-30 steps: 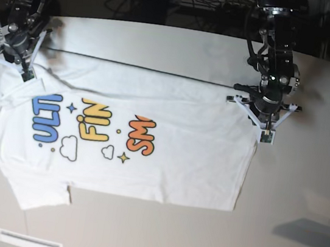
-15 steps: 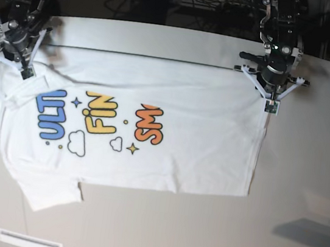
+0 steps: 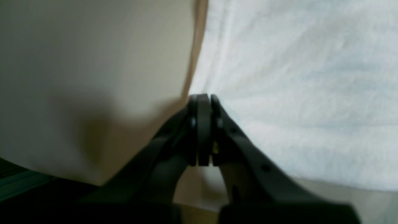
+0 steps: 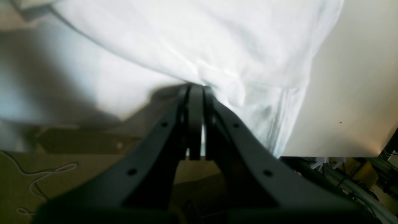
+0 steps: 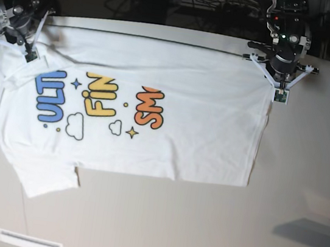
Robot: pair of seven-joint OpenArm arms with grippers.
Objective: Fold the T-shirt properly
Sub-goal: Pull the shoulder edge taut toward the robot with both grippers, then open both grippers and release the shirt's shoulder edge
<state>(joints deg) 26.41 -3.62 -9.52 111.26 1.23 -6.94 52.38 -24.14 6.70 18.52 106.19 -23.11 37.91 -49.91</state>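
White T-shirt (image 5: 154, 110) lies spread on the pale table (image 5: 199, 227), print side up: blue "ULT", yellow "FIN", orange "SM" lettering, with small clouds and stars beside it. Far edge of the cloth is pulled taut in a straight line between the two claws.

Left gripper (image 5: 279, 61): clenched on the shirt's far corner, at the base view's right. In the left wrist view the left gripper (image 3: 202, 101) has its dark jaws pressed together at the cloth's edge; white fabric (image 3: 295, 93) spreads away beyond and to the right of the tips, bare tabletop (image 3: 93, 62) to the left of them.

Right gripper (image 5: 15, 13): clenched on the shirt's other far corner, near the sleeve, at the base view's left. Right wrist view shows the right gripper (image 4: 194, 88) with jaws closed on a bunched fold of white cloth (image 4: 202, 46) just ahead of the tips; the hem hangs down right of the claw, table beyond it.

One short sleeve (image 5: 40, 177) lies flat at the near left, well apart from both claws.
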